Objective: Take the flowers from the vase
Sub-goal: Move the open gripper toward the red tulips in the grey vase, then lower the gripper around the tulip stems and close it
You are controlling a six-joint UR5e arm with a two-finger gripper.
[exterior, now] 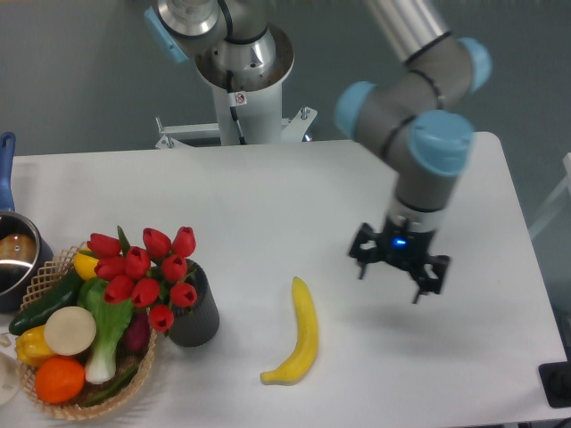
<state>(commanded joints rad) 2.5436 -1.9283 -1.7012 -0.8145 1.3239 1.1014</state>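
Note:
The flowers, a bunch of red tulip buds with green stems, stand in the vase, a short dark grey ribbed cylinder at the front left of the white table. They lean left over the wicker basket. My gripper hangs above the table at the right, far from the flowers, with its fingers spread apart and nothing between them.
A yellow banana lies between the vase and my gripper. A wicker basket with vegetables and fruit sits at the front left, touching the vase. A blue-handled metal pot stands at the left edge. The robot base is at the back.

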